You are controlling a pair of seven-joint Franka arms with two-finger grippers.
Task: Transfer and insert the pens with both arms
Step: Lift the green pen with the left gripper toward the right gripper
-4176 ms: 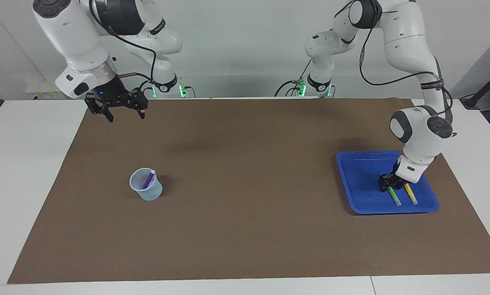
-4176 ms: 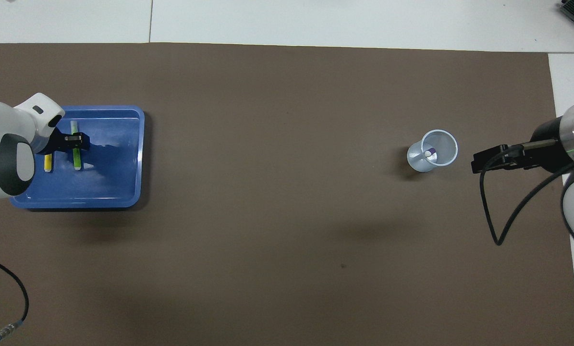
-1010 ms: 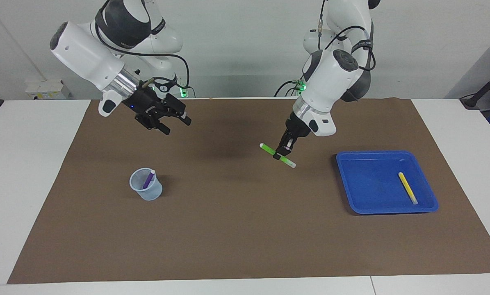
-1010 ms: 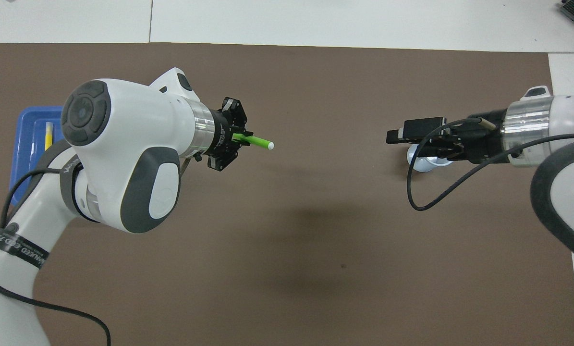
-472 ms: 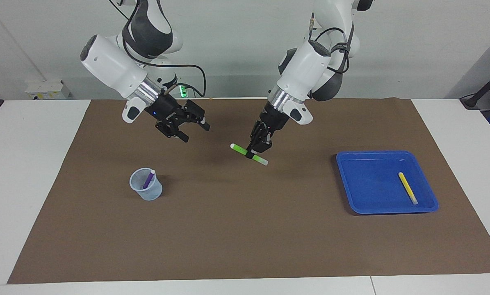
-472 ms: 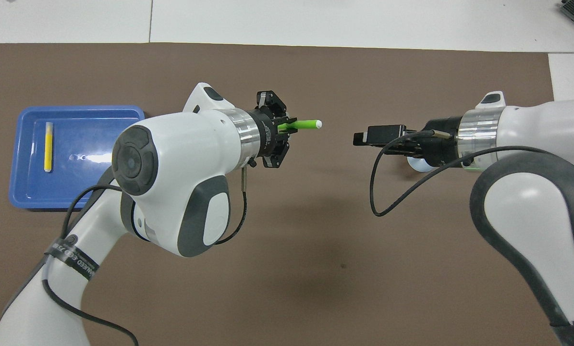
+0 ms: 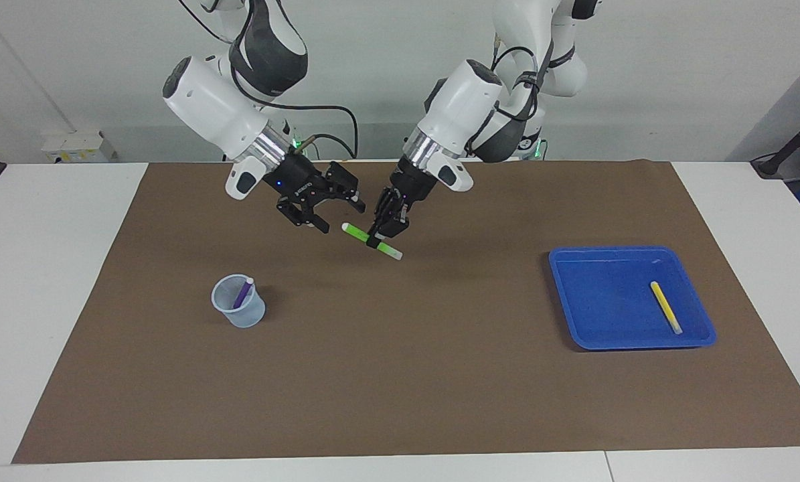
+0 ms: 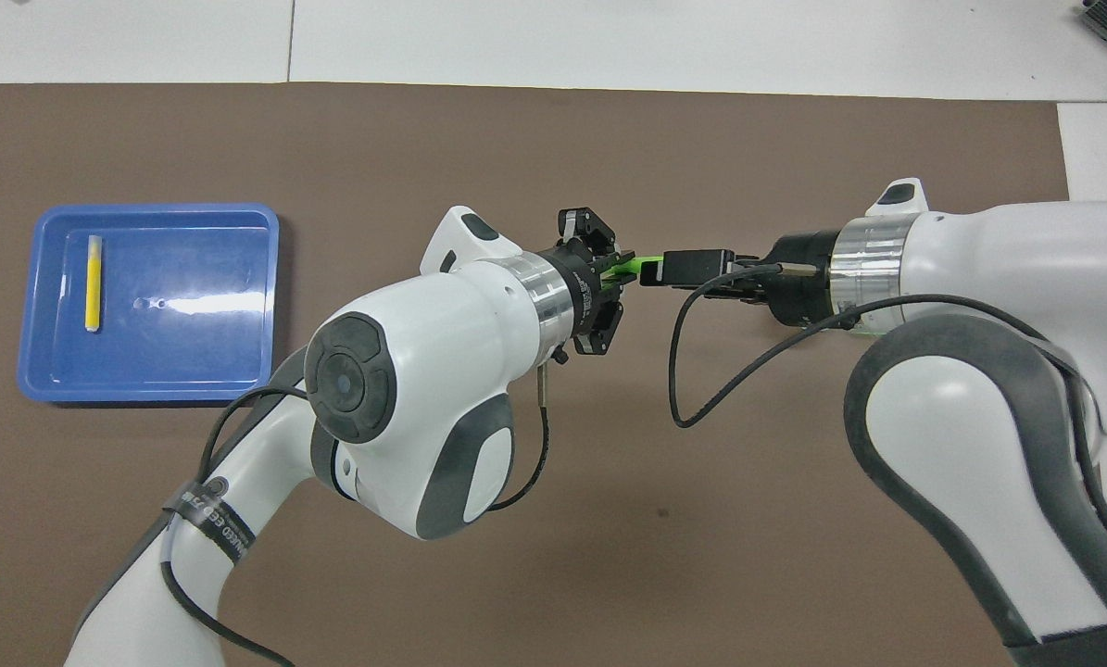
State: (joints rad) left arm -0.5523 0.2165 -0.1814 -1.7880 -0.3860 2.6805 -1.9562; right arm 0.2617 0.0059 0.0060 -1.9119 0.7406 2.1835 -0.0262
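My left gripper (image 7: 375,242) is shut on the middle of the bright green pen (image 7: 357,234), held tilted in the air over the middle of the brown mat. The pen's pale end points at my right gripper (image 7: 340,213), which is open, with that end at the mouth of its fingers. In the overhead view the right gripper (image 8: 657,270) covers the tip of the green pen (image 8: 627,268) beside the left gripper (image 8: 616,276). The purple pen (image 7: 242,292) stands in a clear cup (image 7: 240,309). A yellow pen (image 7: 666,307) (image 8: 94,283) lies in the tray.
The blue tray (image 7: 594,314) (image 8: 192,343) sits toward the left arm's end of the mat (image 7: 400,375). The cup stands toward the right arm's end, and the right arm hides it in the overhead view. White table surrounds the mat.
Both grippers have moved toward each other over the mat's middle. The gap between the green pen's pale end and the open right gripper has closed. The left gripper has closed on the green pen and lifted it out of the tray.
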